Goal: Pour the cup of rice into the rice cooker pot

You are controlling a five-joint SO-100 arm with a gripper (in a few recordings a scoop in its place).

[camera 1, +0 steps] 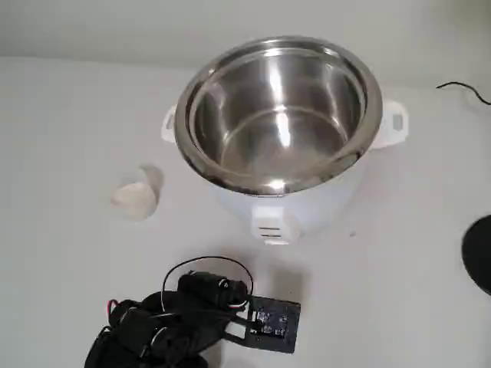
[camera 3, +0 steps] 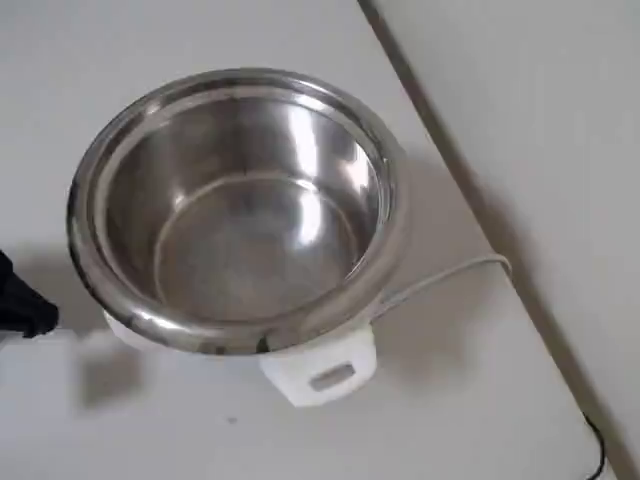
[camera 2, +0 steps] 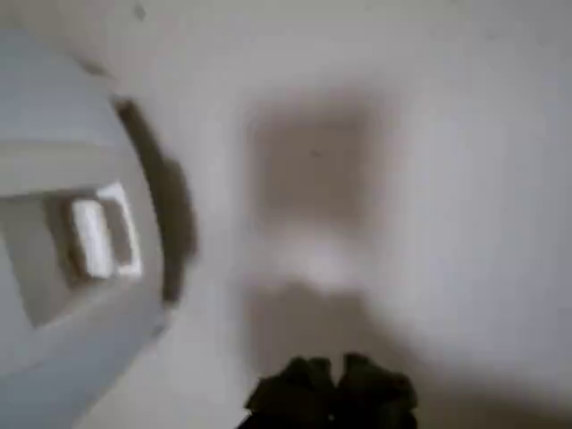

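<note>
The rice cooker pot is a large shiny steel bowl in a white cooker body, and its inside looks bare in the overhead view. The small whitish cup stands on the table left of the cooker, with a white mass that looks like rice in it. My gripper hovers above the table in front of the cooker's switch, well apart from the cup. In the blurred wrist view its dark tips sit together with nothing between them, and the cooker's switch shows at the left.
A white cooker handle sticks out at each side in the overhead view, and a power cord trails to the table edge. A dark round object sits at the right edge. A black cable lies at the back right.
</note>
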